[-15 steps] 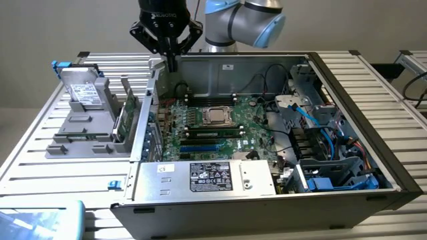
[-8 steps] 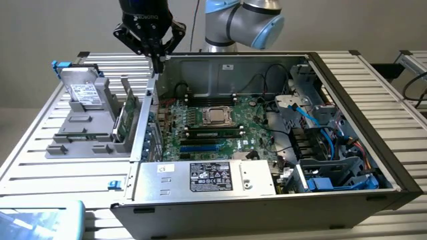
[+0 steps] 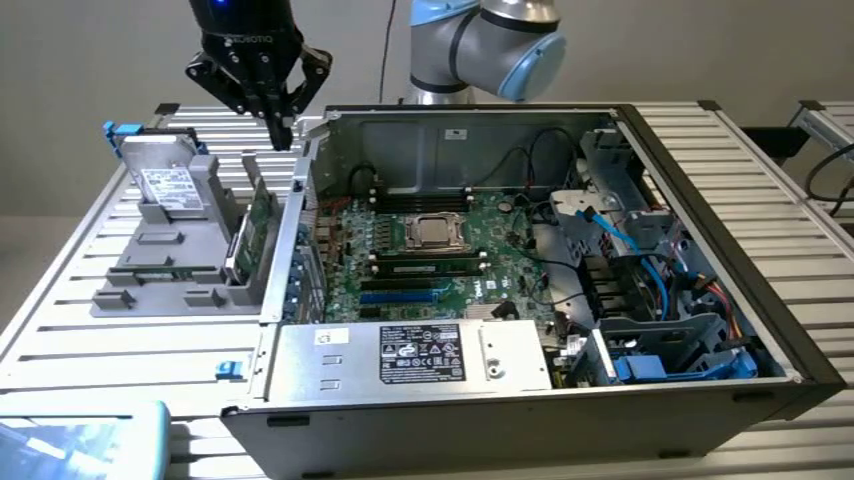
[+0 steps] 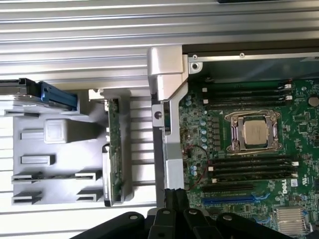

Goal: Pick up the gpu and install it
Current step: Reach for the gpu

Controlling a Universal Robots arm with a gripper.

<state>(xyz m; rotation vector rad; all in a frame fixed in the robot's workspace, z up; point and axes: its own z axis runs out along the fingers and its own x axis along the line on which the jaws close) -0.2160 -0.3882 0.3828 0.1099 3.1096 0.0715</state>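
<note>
One open computer case (image 3: pixel 534 430) lies on the slatted table (image 3: pixel 80 320), and everything else sits in or beside it. Inside it lies one green motherboard (image 3: pixel 350 255) with one square processor (image 3: pixel 434 232) near its middle and one blue slot (image 3: pixel 400 297) toward the case's front edge, where one silver power supply (image 3: pixel 414 355) with a dark label sits. Just outside the case's wall, on the exterior view's left, is one gray holder (image 3: pixel 160 280) carrying three things: one silver drive (image 3: pixel 171 185) leaning at its far side, one thin green memory stick in the near slots, and the single gpu (image 3: pixel 254 235), a thin green card standing on edge in the slot nearest the case, untouched. The one gripper (image 3: pixel 280 135) hangs above the middle stretch of that case wall, beside the gpu and apart from it. Its two fingers (image 4: pixel 170 199) are pressed together with nothing between them.
</note>
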